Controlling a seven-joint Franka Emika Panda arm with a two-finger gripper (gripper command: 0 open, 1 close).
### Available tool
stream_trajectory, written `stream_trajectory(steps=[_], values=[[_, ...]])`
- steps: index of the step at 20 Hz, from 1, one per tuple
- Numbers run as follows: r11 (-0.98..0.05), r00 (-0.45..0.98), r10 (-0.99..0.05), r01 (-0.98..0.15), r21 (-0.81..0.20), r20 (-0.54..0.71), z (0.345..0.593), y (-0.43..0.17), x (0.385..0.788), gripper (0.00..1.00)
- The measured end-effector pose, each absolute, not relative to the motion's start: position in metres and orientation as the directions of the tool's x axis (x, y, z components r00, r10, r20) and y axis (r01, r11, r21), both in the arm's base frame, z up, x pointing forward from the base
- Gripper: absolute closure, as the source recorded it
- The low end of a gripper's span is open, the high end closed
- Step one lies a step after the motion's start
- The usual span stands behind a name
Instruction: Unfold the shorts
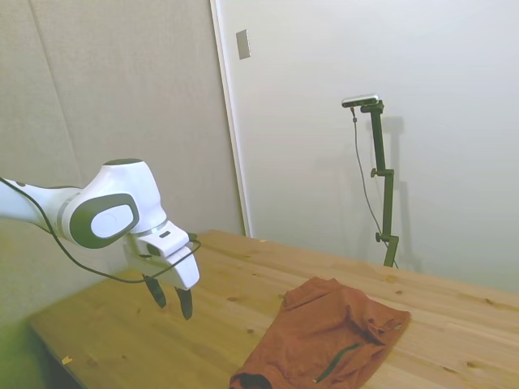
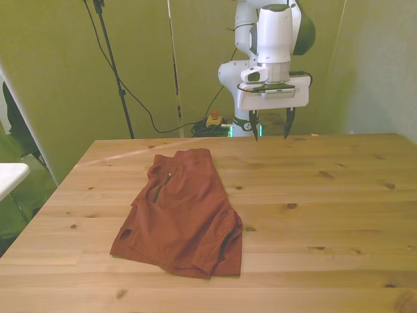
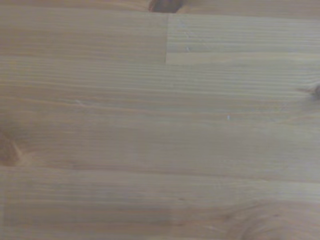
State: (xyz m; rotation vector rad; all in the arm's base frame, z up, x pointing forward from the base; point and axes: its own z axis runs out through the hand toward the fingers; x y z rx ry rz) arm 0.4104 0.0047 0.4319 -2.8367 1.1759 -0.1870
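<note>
the fingers [image 1: 172, 300] hang spread apart with nothing between them in the side view, two short dark prongs under the smooth white wrist housing, held above the pale wooden surface [image 1: 113, 324] and not touching it. a thin black cable loops from the arm past the wrist. you can see the shorts [image 1: 328, 340] lying toward the picture's lower right, well apart from the fingers: soft rust-orange cloth, folded over on itself in a rumpled, roughly four-sided heap, with ridged creases along one side and a dark zipped pocket slit running across the top layer. one dark-lined opening shows at the nearest corner.

in the front view the fingers [image 2: 270, 124] point down above the far edge of the surface [image 2: 326, 215], parted and gripping nothing. the shorts [image 2: 182, 215] sit on the front view's left half, nearer the camera than the fingers and off to their left, with bare planks between. the cloth lies mostly flat, doubled, with a dark zipped pocket slit near its far end and a folded edge curling at the near right corner.

the wrist view gives you only blurred wood grain of the surface [image 3: 160, 130], light planks with a few dark knots; the shorts are out of it.
</note>
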Motion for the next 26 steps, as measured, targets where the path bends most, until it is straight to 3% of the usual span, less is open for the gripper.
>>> stream_trajectory(steps=[3, 6, 14, 17, 22, 26], values=[[-0.702, 0.694, -0.712, -0.704, -0.108, 0.101, 0.436, -0.001, 0.413, 0.0], [-0.667, 0.651, -0.745, -0.73, -0.148, 0.142, 0.455, -0.022, 0.426, 0.0], [-0.519, 0.488, -0.853, -0.826, -0.22, 0.183, 0.482, -0.144, 0.479, 0.0], [-0.461, 0.425, -0.886, -0.851, -0.253, 0.184, 0.486, -0.199, 0.517, 0.0], [-0.433, 0.356, -0.895, -0.838, -0.332, 0.27, 0.495, -0.217, 0.527, 0.0], [-0.32, 0.236, -0.939, -0.868, -0.38, 0.251, 0.486, -0.272, 0.531, 0.0]])
